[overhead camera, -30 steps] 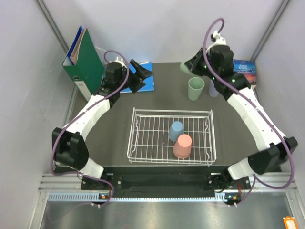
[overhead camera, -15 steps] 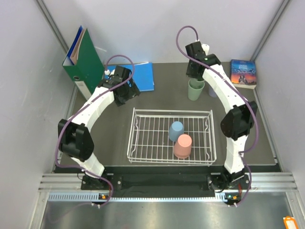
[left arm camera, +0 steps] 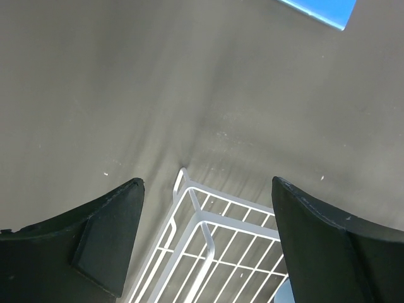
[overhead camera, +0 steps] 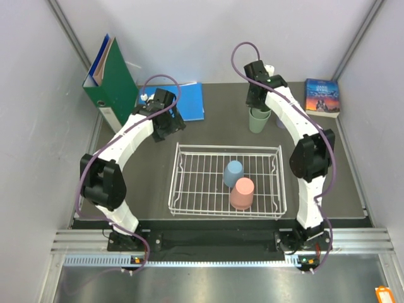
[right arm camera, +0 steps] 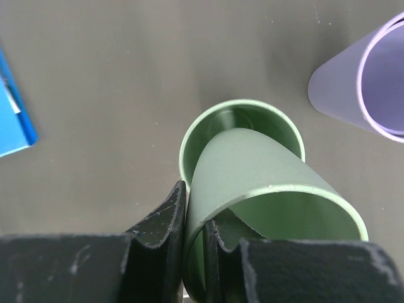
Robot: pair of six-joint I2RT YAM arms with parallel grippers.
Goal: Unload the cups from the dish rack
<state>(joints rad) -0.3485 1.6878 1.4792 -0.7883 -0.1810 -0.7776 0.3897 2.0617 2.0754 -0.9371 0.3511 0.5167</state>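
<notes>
The white wire dish rack (overhead camera: pixel 189 183) holds a dusty blue cup (overhead camera: pixel 233 173) and a salmon pink cup (overhead camera: pixel 242 193), both upside down. A sage green cup (overhead camera: pixel 257 121) stands on the table behind the rack, with a lavender cup (overhead camera: pixel 282 121) beside it. My right gripper (overhead camera: pixel 257 100) (right arm camera: pixel 194 211) is shut on the wall of a second green cup (right arm camera: pixel 252 170), which is tilted with its lower end inside the standing green cup (right arm camera: pixel 218 120). The lavender cup (right arm camera: pixel 366 69) also shows in the right wrist view. My left gripper (overhead camera: pixel 167 123) (left arm camera: pixel 207 183) is open and empty above the rack's far left corner (left arm camera: pixel 202 221).
A green binder (overhead camera: pixel 110 76) stands at the far left. A blue folder (overhead camera: pixel 192 101) (left arm camera: pixel 322 9) lies behind the left gripper. A book (overhead camera: pixel 322 96) lies at the far right. Grey walls enclose the table on three sides.
My right arm lowered its held green cup into the standing green cup. My left gripper moved nearer the rack's far left corner.
</notes>
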